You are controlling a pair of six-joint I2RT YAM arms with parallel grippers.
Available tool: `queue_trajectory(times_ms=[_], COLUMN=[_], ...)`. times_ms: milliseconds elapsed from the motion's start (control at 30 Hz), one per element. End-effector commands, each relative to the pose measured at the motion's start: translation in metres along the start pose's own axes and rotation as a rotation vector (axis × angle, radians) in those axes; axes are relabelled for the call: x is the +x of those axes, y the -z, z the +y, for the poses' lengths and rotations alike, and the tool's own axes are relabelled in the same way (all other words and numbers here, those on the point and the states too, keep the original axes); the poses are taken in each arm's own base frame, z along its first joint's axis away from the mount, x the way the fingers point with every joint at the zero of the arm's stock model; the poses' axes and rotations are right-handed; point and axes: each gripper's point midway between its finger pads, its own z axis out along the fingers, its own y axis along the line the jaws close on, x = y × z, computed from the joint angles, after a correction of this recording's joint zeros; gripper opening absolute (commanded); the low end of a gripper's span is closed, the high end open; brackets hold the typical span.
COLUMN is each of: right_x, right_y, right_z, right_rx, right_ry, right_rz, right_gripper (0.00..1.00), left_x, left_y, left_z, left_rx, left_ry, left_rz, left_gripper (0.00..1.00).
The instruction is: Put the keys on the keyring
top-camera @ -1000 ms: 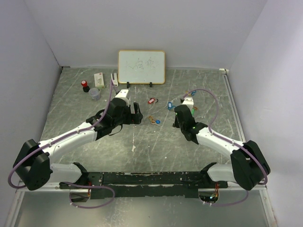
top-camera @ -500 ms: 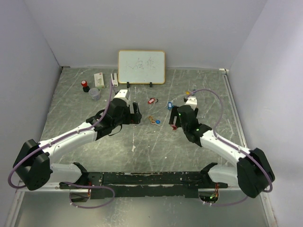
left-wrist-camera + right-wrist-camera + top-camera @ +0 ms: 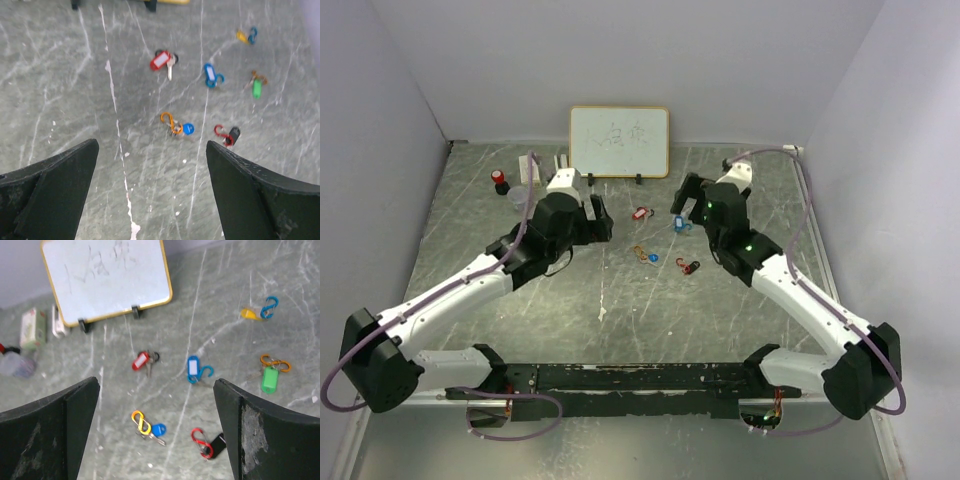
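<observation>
The keys lie scattered on the grey table, several of them joined to carabiner-style keyring clips. A red key tag lies by a black ring. A blue tag hangs on a blue clip. A yellow tag and a green tag lie further right. An orange clip carries a round blue key. A red clip holds a black tag. My right gripper hovers open above them, empty. My left gripper is open and empty, above bare table short of the orange clip.
A small whiteboard stands at the back wall. Left of it are a white box, a red-capped item and a small clear cup. Grey walls close in the table on three sides.
My right gripper has opened, left the red clip with the black tag on the table, and risen back toward the far side. The left arm has also lifted and drawn back.
</observation>
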Motion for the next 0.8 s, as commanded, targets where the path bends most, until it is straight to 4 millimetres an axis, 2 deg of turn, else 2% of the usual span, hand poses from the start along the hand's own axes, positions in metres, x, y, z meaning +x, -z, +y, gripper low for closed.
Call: queue_trajectory(times_ms=[0,100,167,267,433,767], right_x=[-0.035,-0.032,-0.024,-0.017,-0.01,-0.005], right_y=[0.004,0.01,0.016,0.024,0.023,0.019], right_z=[-0.003,0.006,0.014,0.014,-0.005,-0.012], right_rx=[0.097,0.033,-0.056,-0.112,0.006,0.07], right_ry=[-0.119,-0.18,-0.187,-0.175,-0.154,-0.126], right_rz=[-0.047,-0.039,-0.044,-0.053,-0.01,0.017], right_gripper=[1.0,1.0,1.0,1.0,1.0,1.0], left_x=[-0.05,-0.056,-0.052,-0.049,-0.049,-0.048], left_y=[0.022,0.031,0.036,0.042,0.046,0.044], left_z=[0.016,0.025,0.026,0.025,0.022,0.008], left_rx=[-0.138,-0.18,-0.168,-0.122,-0.088,-0.005], left_ry=[0.077,0.095,0.105,0.117,0.126,0.136], left_rz=[-0.134,-0.155,-0.149,-0.17,-0.179,-0.176], left_gripper=[1.0,1.0,1.0,1.0,1.0,1.0])
